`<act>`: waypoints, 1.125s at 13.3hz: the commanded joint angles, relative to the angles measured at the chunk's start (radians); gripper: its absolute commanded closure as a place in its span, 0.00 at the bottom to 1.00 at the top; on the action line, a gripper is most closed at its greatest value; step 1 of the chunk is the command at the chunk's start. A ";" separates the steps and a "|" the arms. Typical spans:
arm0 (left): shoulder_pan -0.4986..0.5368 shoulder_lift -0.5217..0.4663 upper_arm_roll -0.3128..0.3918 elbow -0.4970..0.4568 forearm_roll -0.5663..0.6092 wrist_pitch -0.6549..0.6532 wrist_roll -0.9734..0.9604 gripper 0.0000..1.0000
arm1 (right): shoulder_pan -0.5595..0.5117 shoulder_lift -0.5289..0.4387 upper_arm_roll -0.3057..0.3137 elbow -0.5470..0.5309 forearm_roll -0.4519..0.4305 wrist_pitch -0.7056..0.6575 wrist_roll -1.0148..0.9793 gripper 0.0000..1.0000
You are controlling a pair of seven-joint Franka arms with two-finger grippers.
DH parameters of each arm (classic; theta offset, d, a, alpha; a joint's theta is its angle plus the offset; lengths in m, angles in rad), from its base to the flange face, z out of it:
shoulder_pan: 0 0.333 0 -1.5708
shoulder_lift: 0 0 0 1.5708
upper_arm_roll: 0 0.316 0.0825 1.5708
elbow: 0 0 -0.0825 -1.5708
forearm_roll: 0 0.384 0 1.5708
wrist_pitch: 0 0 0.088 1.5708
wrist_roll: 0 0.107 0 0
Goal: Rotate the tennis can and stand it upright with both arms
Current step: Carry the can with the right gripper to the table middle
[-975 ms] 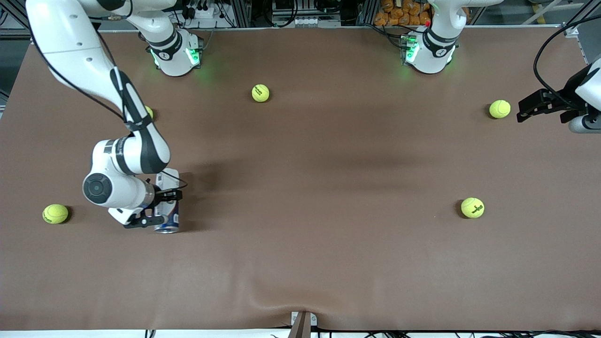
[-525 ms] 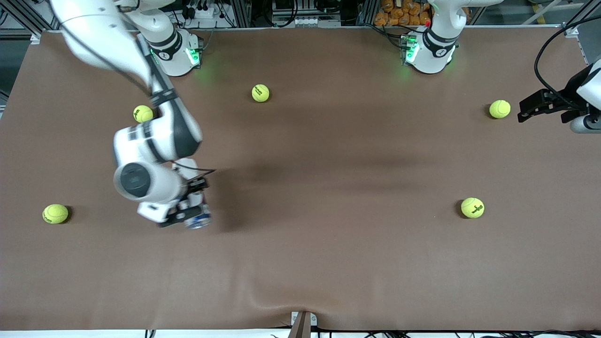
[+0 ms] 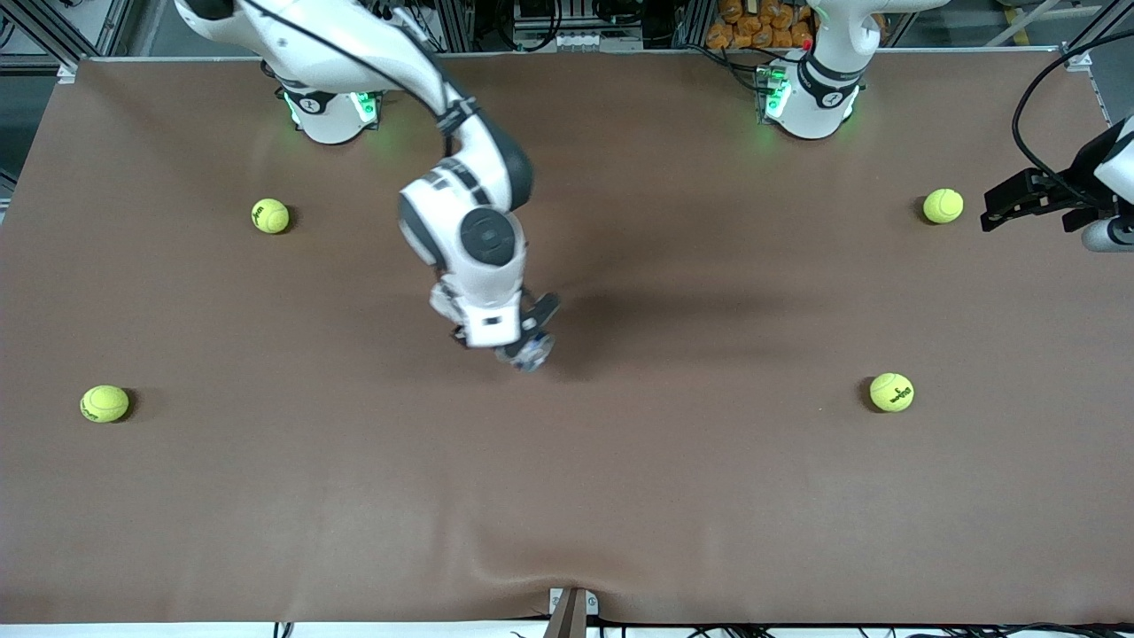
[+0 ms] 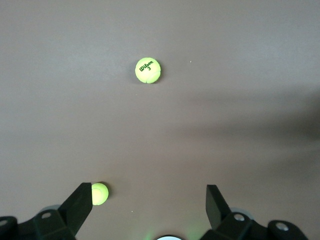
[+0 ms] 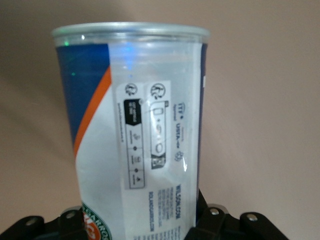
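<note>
- Brown worktop (image 3: 620,496), tennis balls scattered.
- Right end effector (image 3: 523,341) pinches the tennis can (image 5: 135,140) over mid-worktop.
- Left end effector (image 4: 149,206), fingers spread wide, waits over the worktop's edge.

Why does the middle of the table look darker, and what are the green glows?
Front view: the right arm casts a broad soft shadow on the table beside its claw, which holds the tennis can; green glows come from lights at the arm bases. Right wrist view: the can fills the picture, with pale reflections on its clear wall. Left wrist view: faint shadow bands lie near a tennis ball.
</note>
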 commanded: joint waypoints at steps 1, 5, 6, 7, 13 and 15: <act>0.012 0.012 -0.005 0.019 0.009 -0.013 0.026 0.00 | 0.053 0.049 -0.011 0.039 -0.033 0.018 -0.173 0.30; 0.012 0.031 -0.007 0.017 -0.043 -0.015 0.024 0.00 | 0.103 0.088 -0.013 0.039 -0.115 0.039 -0.319 0.24; 0.012 0.041 -0.007 0.016 -0.059 -0.016 0.024 0.00 | 0.110 0.108 -0.013 0.039 -0.133 0.081 -0.321 0.18; 0.012 0.055 -0.007 0.017 -0.063 -0.016 0.024 0.00 | 0.110 0.124 -0.013 0.039 -0.150 0.124 -0.318 0.17; 0.013 0.127 -0.007 0.008 -0.150 -0.018 0.026 0.00 | 0.097 0.133 -0.013 0.073 -0.144 0.126 -0.313 0.00; 0.012 0.153 -0.007 0.005 -0.183 -0.036 0.027 0.00 | 0.099 0.116 -0.013 0.096 -0.139 0.071 -0.316 0.00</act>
